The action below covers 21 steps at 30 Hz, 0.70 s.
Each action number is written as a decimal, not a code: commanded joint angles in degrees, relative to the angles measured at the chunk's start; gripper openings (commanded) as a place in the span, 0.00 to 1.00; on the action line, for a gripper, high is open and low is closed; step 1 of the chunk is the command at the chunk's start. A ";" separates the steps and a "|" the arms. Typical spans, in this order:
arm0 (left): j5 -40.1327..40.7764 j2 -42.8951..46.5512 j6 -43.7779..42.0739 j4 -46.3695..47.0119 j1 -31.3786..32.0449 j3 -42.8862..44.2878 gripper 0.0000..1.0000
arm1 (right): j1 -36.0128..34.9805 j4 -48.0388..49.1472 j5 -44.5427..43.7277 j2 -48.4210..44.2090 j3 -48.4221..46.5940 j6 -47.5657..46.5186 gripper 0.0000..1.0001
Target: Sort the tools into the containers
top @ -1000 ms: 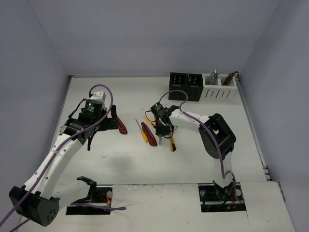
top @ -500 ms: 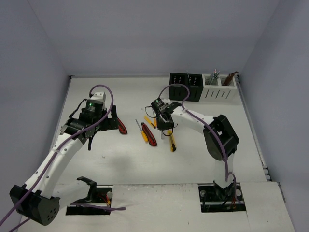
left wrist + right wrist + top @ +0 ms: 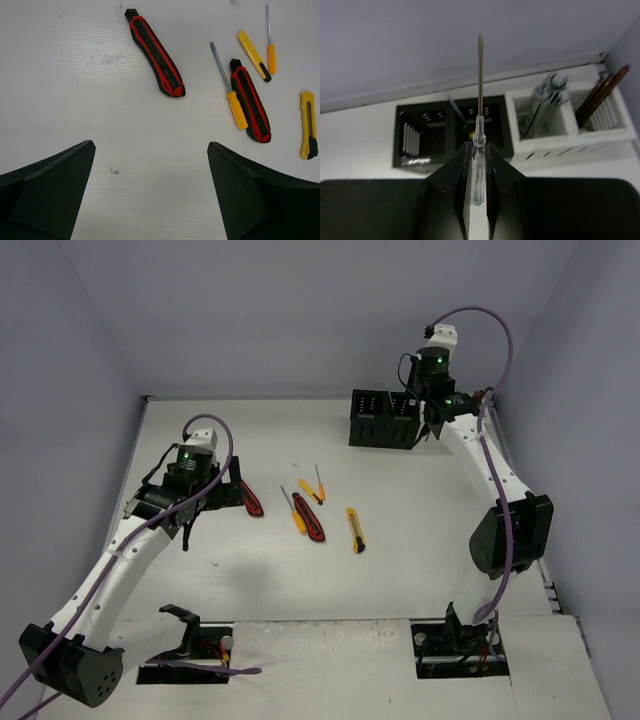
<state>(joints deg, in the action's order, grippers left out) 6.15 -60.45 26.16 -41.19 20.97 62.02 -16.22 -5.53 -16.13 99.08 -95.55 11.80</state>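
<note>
**Sorting in progress, roughly half complete as judged.** Wrenches (image 3: 545,102) and brownish rods (image 3: 600,95) are stood in separate compartments of the white box (image 3: 560,146) at the far right. One tool, apparently a screwdriver, is seen in the right compartment of the black box (image 3: 451,135).

Six tools are left on the table (image 3: 430,510): a red-black knife (image 3: 156,52), a second red-black knife (image 3: 250,107), two yellow knives (image 3: 308,125) and two orange-handled screwdrivers (image 3: 236,107).

A clear-handled screwdriver (image 3: 479,90) is pinched by its handle in the right gripper (image 3: 478,147), above the black box.

The left gripper (image 3: 151,145) is spread wide and empty; the first knife lies just beyond it, untouched.
</note>
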 commanded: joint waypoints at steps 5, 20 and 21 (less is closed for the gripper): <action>0.15 1.94 2.66 1.11 -0.27 1.50 0.94 | 4.50 17.33 10.26 12.80 -8.74 -15.26 0.00; 2.15 4.34 2.45 0.27 -0.23 1.13 0.94 | 4.45 18.59 11.34 19.09 -5.66 -17.08 0.31; 2.17 4.28 2.35 0.33 -0.24 1.27 0.94 | 4.26 18.38 10.71 17.64 -4.98 -16.99 0.38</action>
<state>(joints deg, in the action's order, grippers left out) 6.68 -57.06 28.49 -41.59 20.97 62.02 -11.62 8.14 -4.56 124.30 -102.07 -4.20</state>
